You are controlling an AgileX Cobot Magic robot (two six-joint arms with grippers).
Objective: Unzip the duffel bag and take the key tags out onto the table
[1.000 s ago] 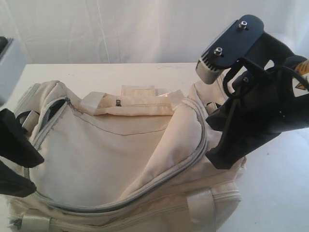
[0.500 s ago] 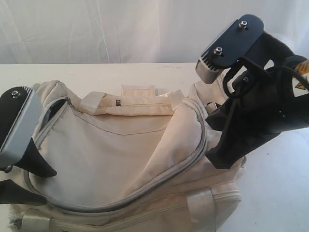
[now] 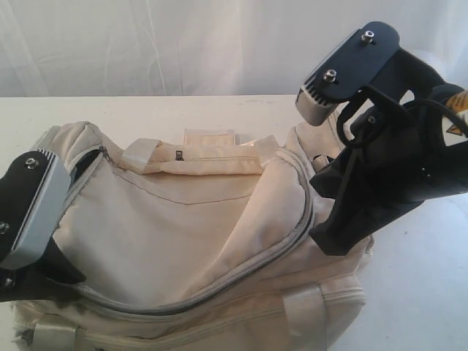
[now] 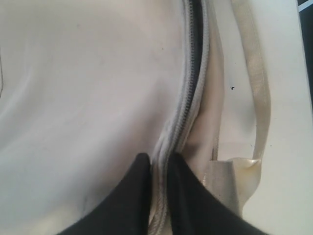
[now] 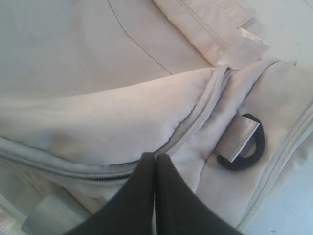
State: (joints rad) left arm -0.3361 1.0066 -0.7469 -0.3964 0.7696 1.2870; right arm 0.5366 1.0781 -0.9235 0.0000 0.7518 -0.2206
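**Position.** The duffel bag (image 3: pixel 190 219) lies on the table (image 3: pixel 183 110) and fills most of the exterior view. The key tags are not visible anywhere; I judge them to be inside. The long curved zip (image 4: pixel 188 107) reads as largely undone, its edges lying close together with a dark gap between them.

**Left claw** (image 4: pixel 159 169): at the bag's 8 o'clock corner. It is narrow, with its fingers (image 4: pixel 137 191) on either side of the zip ridge, which fills the gap between them. This reads as a pinch on the zip line. No pull tab is visible, so I cannot tell whether it has the tab or only tape and cloth.

**Right claw** (image 5: pixel 155 164): at the bag's 3 o'clock end, just beside the black D-ring (image 5: pixel 247 147). It is fully closed, tips pressed together against a fold next to the zip. Whether any cloth is trapped between them cannot be told.

**Stage, as judged:** unzipping already done; nothing removed.

**Risks.**
1. If the left claw has too little of the loose edge, a pull would slip off or drag the whole bag and open nothing.
2. The fabric is soft and slack. The loose edge could sag back over the opening.
3. If the right claw holds nothing, the bag has no anchor and may slide across the table.
4. The pale strap (image 4: pixel 257 93) lies near the left claw and could snag.
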